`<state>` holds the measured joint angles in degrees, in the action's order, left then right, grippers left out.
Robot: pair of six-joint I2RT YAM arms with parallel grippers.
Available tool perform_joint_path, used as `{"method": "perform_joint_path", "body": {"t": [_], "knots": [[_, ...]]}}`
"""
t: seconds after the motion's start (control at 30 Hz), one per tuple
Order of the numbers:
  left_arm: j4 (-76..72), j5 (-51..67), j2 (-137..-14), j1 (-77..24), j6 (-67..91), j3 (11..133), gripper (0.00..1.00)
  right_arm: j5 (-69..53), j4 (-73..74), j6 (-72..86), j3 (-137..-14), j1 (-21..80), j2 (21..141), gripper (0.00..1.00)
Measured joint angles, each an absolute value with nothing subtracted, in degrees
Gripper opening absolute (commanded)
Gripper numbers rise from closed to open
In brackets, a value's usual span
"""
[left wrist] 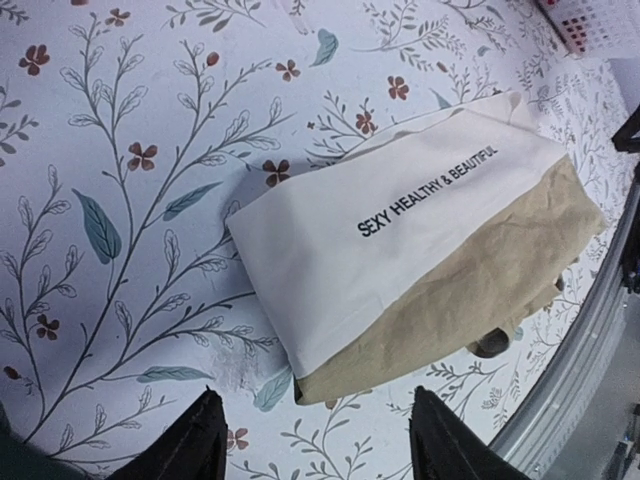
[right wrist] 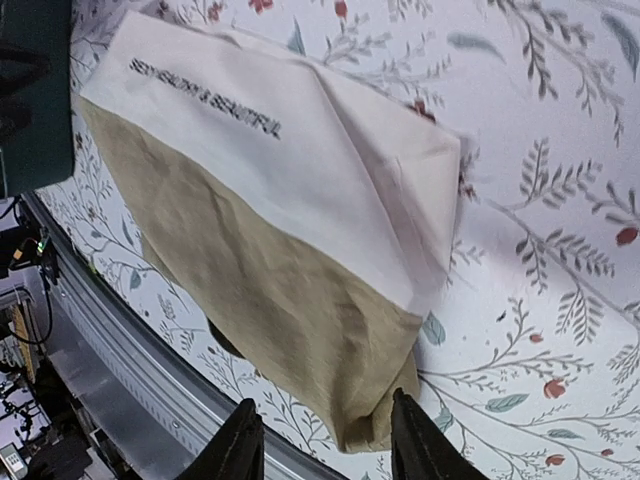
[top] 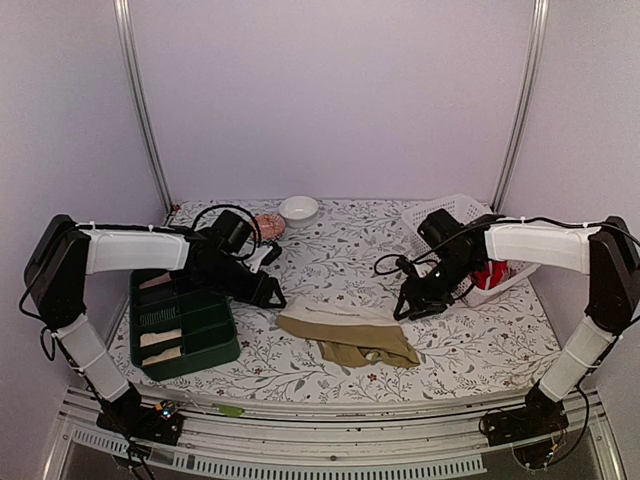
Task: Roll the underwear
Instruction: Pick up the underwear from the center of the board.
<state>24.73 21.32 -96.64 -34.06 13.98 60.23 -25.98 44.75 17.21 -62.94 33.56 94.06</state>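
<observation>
Wrinkled khaki-and-cream cloth underwear [top: 350, 336] lies folded, roughly rectangular.

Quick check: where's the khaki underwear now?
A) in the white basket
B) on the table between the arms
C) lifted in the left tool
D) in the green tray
B: the khaki underwear lies on the floral table, near its front middle, with nothing lifting it.

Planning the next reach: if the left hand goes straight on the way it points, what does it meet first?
Probably the tan underwear lying just ahead of it; the left hand's height is hard to judge.
</observation>
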Motion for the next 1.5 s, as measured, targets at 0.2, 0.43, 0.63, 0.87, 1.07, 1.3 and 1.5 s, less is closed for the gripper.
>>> {"method": "perform_joint_path", "body": {"t": [0.2, 0.43, 0.63, 0.87, 1.07, 1.3, 1.5], "knots": [[24.73, 19.77, -96.66, -33.95, 14.2, 60.97, 0.61, -22.37, 41.82, 18.87, -72.62, 33.3, 101.21, 0.32], [24.75, 18.65, -96.97, -33.95, 14.68, 62.15, 0.62, -19.0, 41.47, 19.99, -73.47, 33.3, 107.53, 0.36], [24.77, 18.35, -98.19, -33.95, 14.63, 63.2, 0.61, -18.52, 39.05, 20.1, -73.23, 33.69, 110.1, 0.14], [24.8, 17.54, -102.02, -33.8, 14.13, 65.69, 0.6, -17.67, 38.3, 18.81, -73.52, 33.74, 112.6, 0.0], [24.18, 18.98, -106.96, -33.45, 13.52, 68.51, 0.6, -15.35, 39.22, 16.64, -78.26, 30.96, 109.16, 0.0], [21.41, 20.53, -110.3, -32.51, 14.94, 70.11, 0.53, -12.95, 39.42, 13.61, -79.42, 29.02, 103.96, 0.0], [19.44, 20.95, -111.26, -32.45, 16.23, 70.78, 0.5, -13.23, 40.01, 12.49, -76.51, 28.25, 103.13, 0.13]]}}
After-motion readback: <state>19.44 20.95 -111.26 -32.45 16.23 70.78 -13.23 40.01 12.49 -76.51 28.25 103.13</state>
